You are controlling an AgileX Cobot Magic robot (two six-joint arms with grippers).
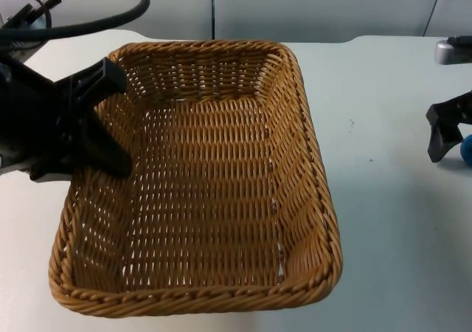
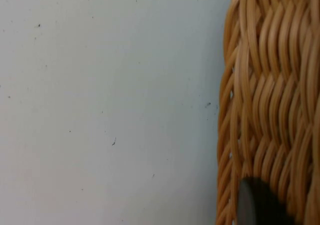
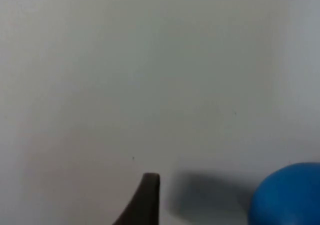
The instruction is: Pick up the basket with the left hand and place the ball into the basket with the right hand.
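Two steps make up my job, and as I judge it neither is finished. Largest first: the white table point(image 1: 383, 221) carries everything, and the wicker basket point(image 1: 199, 177) takes up most of its middle, empty inside, its weave bare from rim to rim.

My left gripper point(image 1: 110, 122) sits at the basket's nine o'clock side, toward ten. One dark finger reaches over the rim near the far corner and another lies down inside the left wall, so the fingers straddle that wall. In my left wrist view a black fingertip rests against the woven wall point(image 2: 265, 110) with bare table beside it. I cannot tell whether I have clamped down or am merely spread around the rim, and I cannot tell whether the basket is off the table yet. I take the pick-up as begun but not proven.

My right gripper point(image 1: 451, 129) is well out at three o'clock, near the edge of the top view. One dark finger points down to the table, and the blue ball point(image 1: 467, 149) lies just beside it, on the side away from the basket. In my right wrist view the ball point(image 3: 287, 195) is near my fingertip but apart from it, with its shadow between. Nothing is held there; whether those fingers stand spread or together I cannot tell.

Left to do, by my reckoning: secure and raise the basket, take the ball, carry it toward nine o'clock and drop it in.
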